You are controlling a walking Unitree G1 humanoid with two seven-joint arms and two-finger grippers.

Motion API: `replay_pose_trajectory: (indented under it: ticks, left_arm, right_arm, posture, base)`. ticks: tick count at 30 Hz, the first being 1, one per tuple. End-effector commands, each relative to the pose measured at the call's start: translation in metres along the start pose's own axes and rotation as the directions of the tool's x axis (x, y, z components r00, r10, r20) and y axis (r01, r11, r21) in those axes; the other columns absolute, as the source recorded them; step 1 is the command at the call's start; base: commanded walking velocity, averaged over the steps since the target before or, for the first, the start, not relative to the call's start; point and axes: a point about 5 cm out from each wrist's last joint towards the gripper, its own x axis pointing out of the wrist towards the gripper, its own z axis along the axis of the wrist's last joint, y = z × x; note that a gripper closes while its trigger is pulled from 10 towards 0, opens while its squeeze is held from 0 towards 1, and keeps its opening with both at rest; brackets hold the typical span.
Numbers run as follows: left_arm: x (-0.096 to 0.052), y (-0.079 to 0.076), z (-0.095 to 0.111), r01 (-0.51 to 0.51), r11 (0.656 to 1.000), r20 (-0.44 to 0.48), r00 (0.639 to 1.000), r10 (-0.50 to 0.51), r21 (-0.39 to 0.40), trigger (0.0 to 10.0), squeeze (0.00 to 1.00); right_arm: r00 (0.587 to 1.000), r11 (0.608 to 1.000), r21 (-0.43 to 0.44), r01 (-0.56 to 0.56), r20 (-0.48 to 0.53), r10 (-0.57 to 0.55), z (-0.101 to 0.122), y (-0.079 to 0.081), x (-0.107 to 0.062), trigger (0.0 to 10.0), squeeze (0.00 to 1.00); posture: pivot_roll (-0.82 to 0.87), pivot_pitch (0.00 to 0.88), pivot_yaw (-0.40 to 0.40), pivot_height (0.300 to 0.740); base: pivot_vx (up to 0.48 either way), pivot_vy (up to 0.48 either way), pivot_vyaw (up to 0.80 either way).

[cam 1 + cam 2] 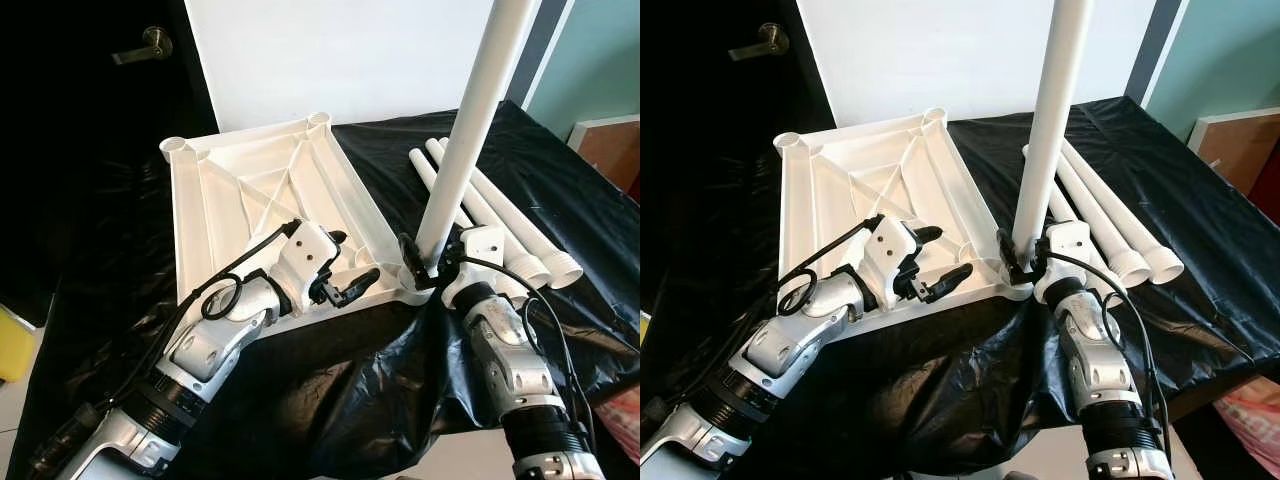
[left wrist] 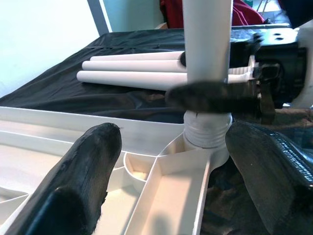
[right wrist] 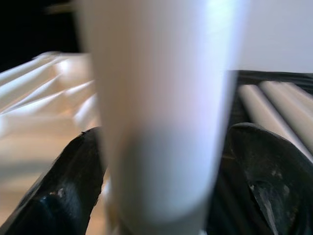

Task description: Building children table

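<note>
Two fingers of the right end effector [image 1: 421, 262] clamp the upright white leg [image 1: 470, 130] seated in the inverted tabletop [image 1: 262, 200] corner socket, left end effector [image 1: 345, 277] open above the tabletop's near rim, three spare legs [image 1: 500, 225] lying beside on the black-covered surface [image 1: 330, 380].

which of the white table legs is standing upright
The leg in the right gripper, standing in the near right corner socket of the upside-down tabletop. The other three legs lie flat on the black cover beside it.

I see a plain white tabletop [image 1: 262, 195], white legs [image 1: 520, 240] and one upright white leg [image 1: 470, 130] on glossy black sheeting [image 1: 330, 380]; upper right, a teal wall [image 1: 600, 60].
</note>
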Motion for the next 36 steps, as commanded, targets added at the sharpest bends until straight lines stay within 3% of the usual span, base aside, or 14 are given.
replay_pose_trajectory:
  ticks: [1, 5, 6, 7, 19, 20, 25, 29, 33, 36]
  left_arm:
    - [-0.002, -0.008, -0.006, 0.148, 0.989, -0.02, 0.989, -0.147, 0.007, 10.0, 0.0]
    - [-0.002, -0.009, -0.007, 0.147, 0.989, -0.023, 0.989, -0.147, 0.006, 10.0, 0.0]
    - [-0.002, -0.009, -0.007, 0.145, 0.989, -0.023, 0.989, -0.145, 0.005, 10.0, 0.0]
    - [-0.002, -0.009, -0.007, 0.142, 0.99, -0.022, 0.99, -0.142, 0.005, 10.0, 0.0]
    - [-0.005, -0.009, -0.008, 0.135, 0.991, -0.029, 0.99, -0.135, -0.001, 10.0, 0.0]
    - [-0.005, -0.009, -0.008, 0.135, 0.991, -0.029, 0.99, -0.135, -0.003, 10.0, 0.0]
    - [-0.005, -0.011, -0.008, 0.137, 0.99, -0.029, 0.99, -0.138, -0.007, 10.0, 0.0]
    - [-0.005, -0.012, -0.009, 0.142, 0.99, -0.03, 0.989, -0.143, -0.014, 10.0, 0.0]
    - [-0.005, -0.013, -0.009, 0.143, 0.99, -0.03, 0.989, -0.143, -0.015, 10.0, 0.0]
    - [-0.006, -0.013, -0.009, 0.147, 0.989, -0.031, 0.989, -0.147, -0.017, 10.0, 0.0]
  right_arm:
    - [0.996, 0.995, -0.023, -0.093, -0.019, 0.093, -0.002, 0.0, 0.005, 10.0, 0.0]
    - [0.993, 0.993, -0.028, -0.114, -0.035, 0.113, -0.004, -0.001, 0.007, 10.0, 0.0]
    - [0.991, 0.992, -0.021, -0.126, -0.045, 0.125, -0.006, -0.002, 0.008, 3.0, 0.0]
    - [0.99, 0.991, -0.023, -0.13, -0.05, 0.129, -0.008, -0.003, 0.007, 0.0, 0.0]
    - [0.993, 0.996, -0.007, -0.087, -0.085, 0.086, -0.018, -0.01, 0.002, 0.0, 0.0]
    - [0.994, 0.997, -0.005, -0.072, -0.085, 0.072, -0.018, -0.01, 0.002, 10.0, 0.0]
    - [0.997, 1.0, 0.012, -0.014, -0.078, 0.015, -0.018, -0.01, 0.0, 10.0, 0.0]
    - [0.985, 0.987, 0.028, 0.156, -0.079, -0.153, -0.018, -0.003, -0.002, 10.0, 0.0]
    - [0.98, 0.983, 0.035, 0.182, -0.083, -0.179, -0.019, -0.002, -0.003, 10.0, 0.0]
    - [0.958, 0.96, 0.051, 0.275, -0.103, -0.269, -0.021, 0.0, -0.003, 10.0, 0.0]
  posture:
    - [-0.05, 0.017, 0.039, 0.74]
    - [-0.05, 0.017, 0.037, 0.74]
    - [-0.04, 0.016, 0.034, 0.74]
    - [-0.04, 0.015, 0.032, 0.74]
    - [-0.03, 0.018, 0.032, 0.74]
    - [-0.03, 0.022, 0.03, 0.74]
    - [-0.04, 0.025, 0.028, 0.74]
    - [-0.04, 0.025, 0.025, 0.74]
    - [-0.04, 0.025, 0.025, 0.74]
    - [-0.04, 0.026, 0.028, 0.74]
  base:
    - [0.0, 0.0, 0.0]
    - [0.0, 0.0, 0.0]
    - [0.0, 0.0, 0.0]
    - [0.0, 0.0, 0.0]
    - [0.0, 0.0, 0.0]
    - [0.0, 0.0, 0.0]
    - [0.0, 0.0, 0.0]
    - [0.0, 0.0, 0.0]
    - [0.0, 0.0, 0.0]
    - [0.0, 0.0, 0.0]
